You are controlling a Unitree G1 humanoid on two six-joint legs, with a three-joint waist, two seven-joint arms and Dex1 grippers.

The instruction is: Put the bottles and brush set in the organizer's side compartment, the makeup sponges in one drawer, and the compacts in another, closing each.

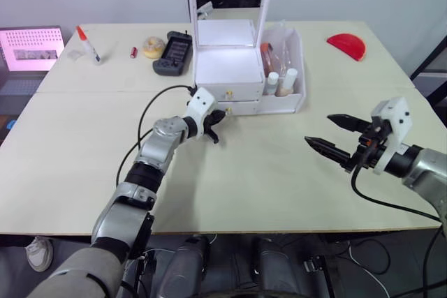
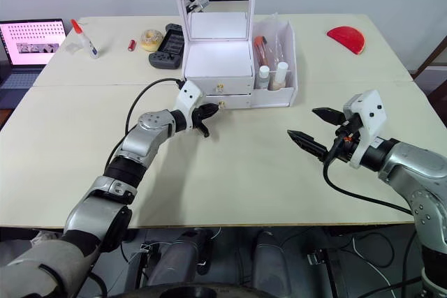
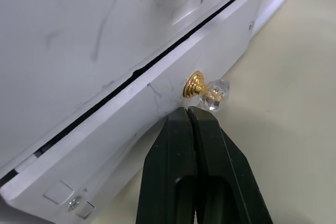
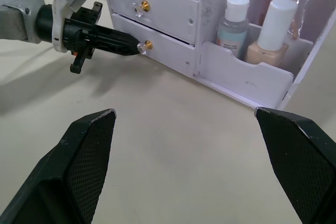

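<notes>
The white organizer (image 1: 222, 68) with its tall mirror stands at the back middle of the table. Its side compartment (image 1: 299, 95) holds two bottles (image 4: 273, 32) and a brush set (image 1: 269, 52) in clear wrap. My left gripper (image 3: 188, 109) is shut with nothing in it, its tips right under the lower drawer's gold knob (image 3: 195, 84). That lower drawer (image 4: 168, 51) stands out slightly from the body. The upper drawer (image 4: 157, 10) looks flush. My right gripper (image 1: 318, 129) hovers open over the table's front right. The makeup sponges and compacts are out of view.
Behind and left of the organizer lie a black gadget (image 1: 173, 54), a yellowish roll (image 1: 153, 47), a small red item (image 1: 133, 51) and a glue bottle (image 1: 89, 45). A red half-round object (image 1: 348, 45) lies at the back right. A laptop (image 1: 31, 48) sits at the far left.
</notes>
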